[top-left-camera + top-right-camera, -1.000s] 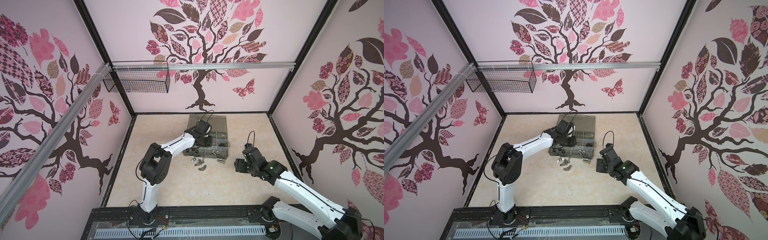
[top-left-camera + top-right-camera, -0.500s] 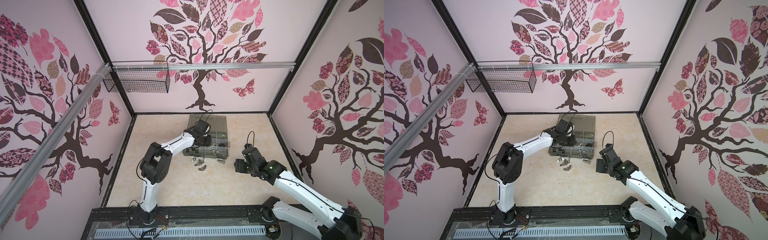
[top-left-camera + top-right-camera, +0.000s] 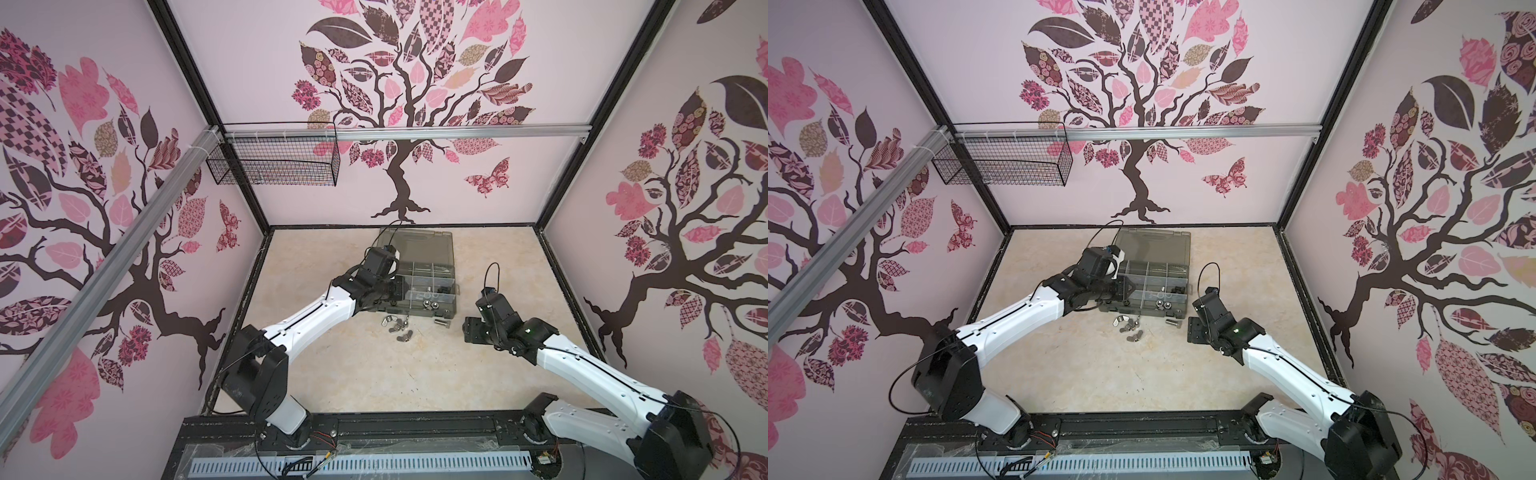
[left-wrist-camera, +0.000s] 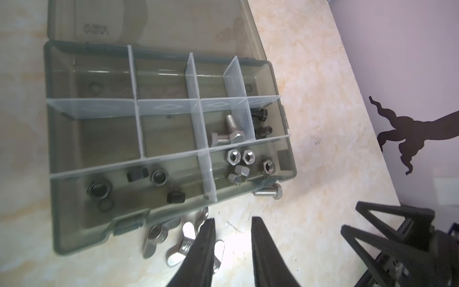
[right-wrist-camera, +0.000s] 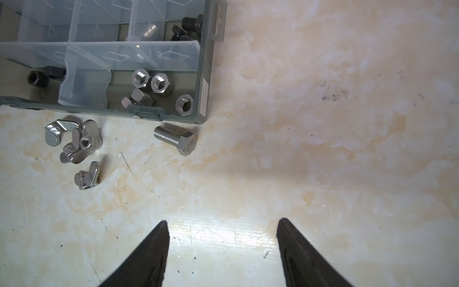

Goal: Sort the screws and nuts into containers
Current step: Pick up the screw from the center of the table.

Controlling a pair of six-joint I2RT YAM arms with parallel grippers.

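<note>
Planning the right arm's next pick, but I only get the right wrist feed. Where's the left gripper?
Observer: The left gripper is by the end of the case nearer its own arm, jaws slightly apart, empty.
Operator: Black nuts sorted?
Observer: Four black nuts lie in the front compartment next to the one with the silver nuts.
Operator: Lid in the way?
Observer: No, the lid lies open flat behind the case.

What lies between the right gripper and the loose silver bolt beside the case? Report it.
Nothing. In the right wrist view, only bare, scuffed tabletop separates the open right gripper from the silver bolt.
</note>
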